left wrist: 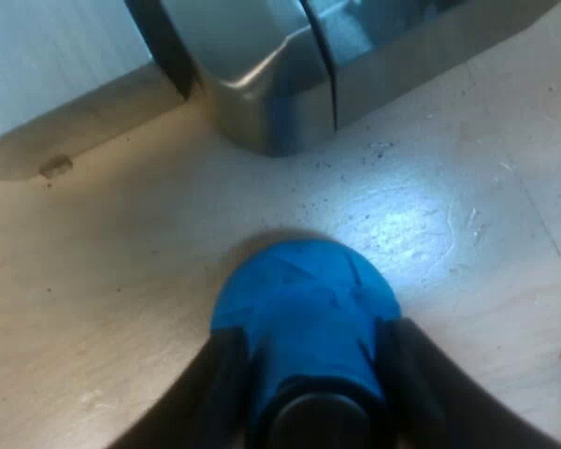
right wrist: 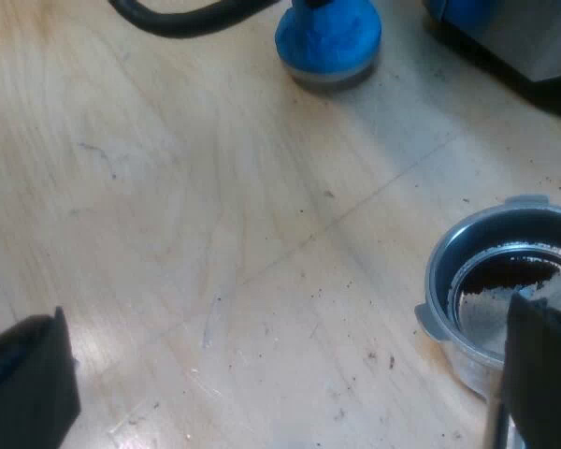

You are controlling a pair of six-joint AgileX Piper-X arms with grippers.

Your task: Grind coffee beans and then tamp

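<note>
My left fingers (left wrist: 313, 337) are clenched on the blue tamper (left wrist: 304, 299), one black finger hugging each side of its rounded body and its black knob nearest the wrist. The tamper stands upright on the pale wooden surface (left wrist: 112, 281). From these fingers, the brushed-metal corner of the espresso machine (left wrist: 271, 94) stands at twelve o'clock. It is near but apart from the tamper, with a strip of bare wood dotted with dark coffee crumbs between them. My right fingers (right wrist: 280, 393) are released and spread wide, holding nothing, low over the same surface (right wrist: 215, 234). From them the tamper (right wrist: 329, 37) sits at about twelve o'clock, well apart, its grey metal foot flat on the wood, and open boards lie all the way between. The round metal holder (right wrist: 435, 281) lies at about three o'clock. One finger stands in front of its rim, and I cannot tell whether it touches. Dark ground coffee (right wrist: 505, 271) covers part of the holder's bottom, and bare metal shows beside it.
</note>
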